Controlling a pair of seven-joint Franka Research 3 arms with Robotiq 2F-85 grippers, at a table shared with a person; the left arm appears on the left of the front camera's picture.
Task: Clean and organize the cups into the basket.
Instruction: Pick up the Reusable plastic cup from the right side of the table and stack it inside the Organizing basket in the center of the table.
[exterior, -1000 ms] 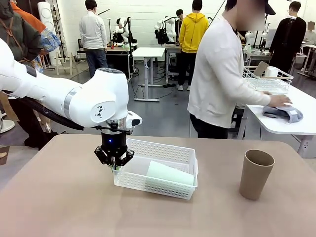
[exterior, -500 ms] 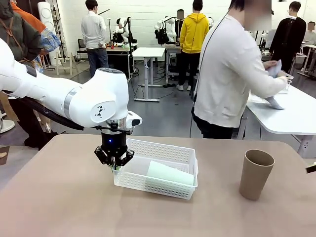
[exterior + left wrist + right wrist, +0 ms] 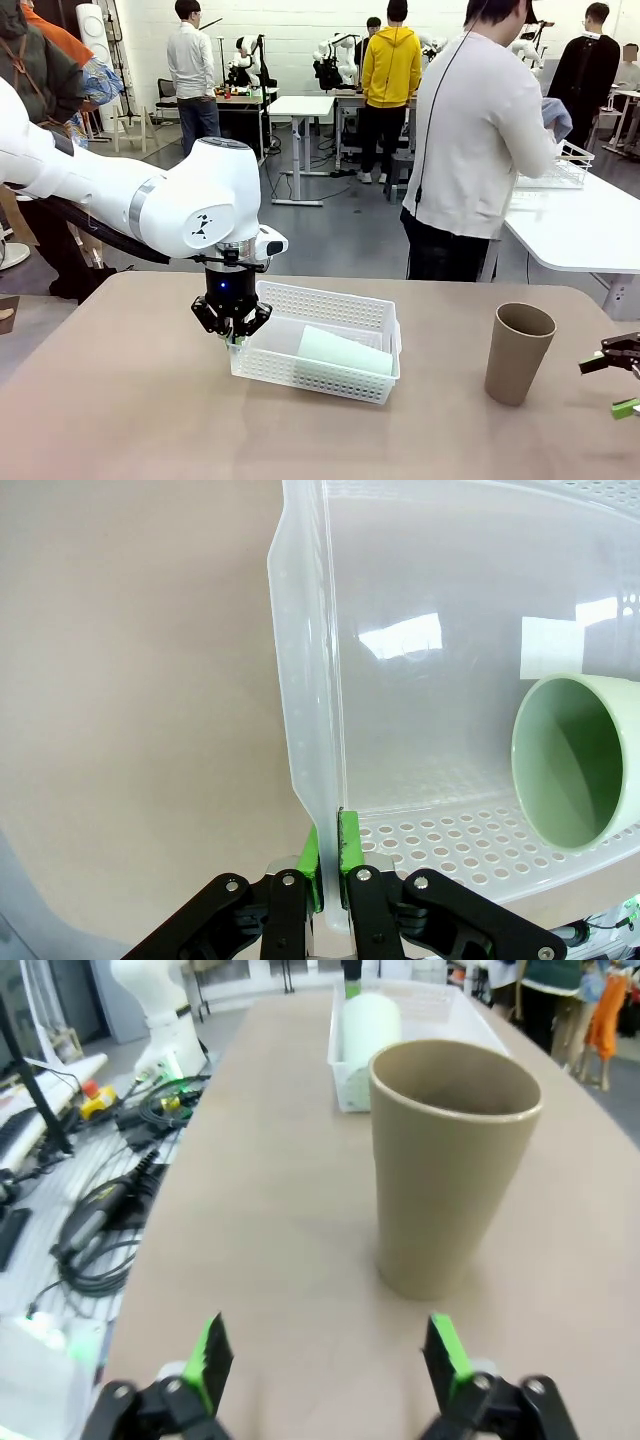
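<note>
Mint-green cup (image 3: 345, 360) is lying in the single white basket (image 3: 330, 299), whose wall the left claw (image 3: 232, 339) is pinching; the second cup (image 3: 518, 352), tan, is standing on the worktop (image 3: 120, 400) beside the right claw (image 3: 614, 384), gaping wide.

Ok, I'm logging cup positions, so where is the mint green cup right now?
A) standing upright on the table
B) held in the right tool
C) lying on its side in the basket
C: the green cup lies on its side inside the basket.
</note>
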